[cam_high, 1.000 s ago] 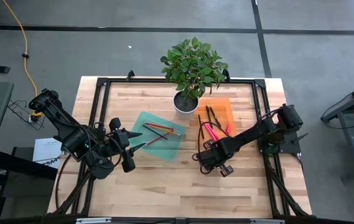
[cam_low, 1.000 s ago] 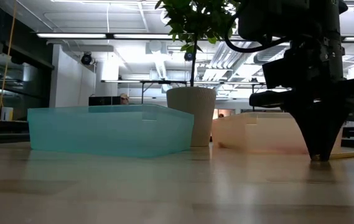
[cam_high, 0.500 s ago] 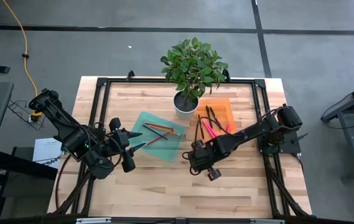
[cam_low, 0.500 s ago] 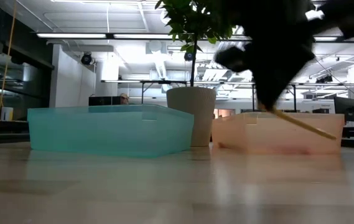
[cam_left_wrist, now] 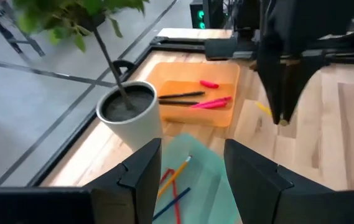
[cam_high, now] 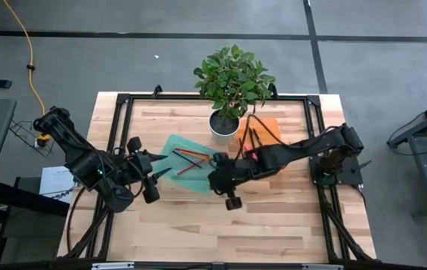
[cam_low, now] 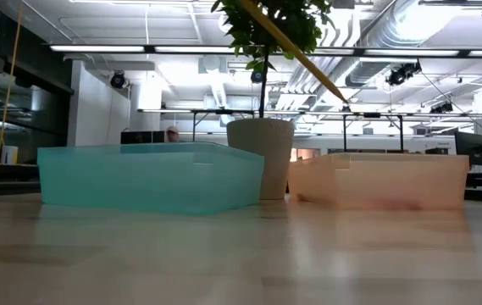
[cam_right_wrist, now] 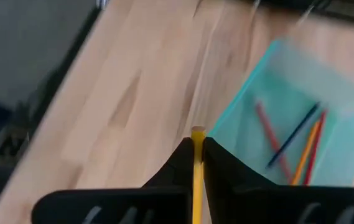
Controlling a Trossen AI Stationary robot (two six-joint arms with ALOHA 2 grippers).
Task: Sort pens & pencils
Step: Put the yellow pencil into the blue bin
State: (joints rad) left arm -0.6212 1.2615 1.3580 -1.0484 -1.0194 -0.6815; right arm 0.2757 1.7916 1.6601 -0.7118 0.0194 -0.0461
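My right gripper (cam_high: 215, 166) is shut on a yellow pencil (cam_low: 296, 55) and hangs over the right edge of the teal tray (cam_high: 190, 174). The gripper itself is above the top of the low view. Several pencils (cam_right_wrist: 292, 146), red, orange and blue, lie flat in that tray. Pink and black pens (cam_left_wrist: 195, 99) lie in the orange tray (cam_high: 266, 129). My left gripper (cam_high: 160, 165) stands open at the teal tray's left side, raised, with nothing between its fingers. My right gripper pinches the yellow pencil between its two fingers near one end (cam_right_wrist: 197, 132), which pokes out just past the fingertips. The fingers slant down toward the table's left. The pencil is lifted clear and tilted, its free end (cam_low: 342, 97) sloping down behind the gripper.
A potted plant in a white pot (cam_high: 224, 124) stands between the two trays at the far side. A black frame (cam_high: 123, 101) runs around the tabletop. Bare wood (cam_high: 221, 232) lies toward the near edge.
My right gripper has risen from the table beside the orange tray and swung toward the table's left, over the teal tray's edge, tipping less steeply downward. The yellow pencil has come up with it, from touching the table to lifted clear.
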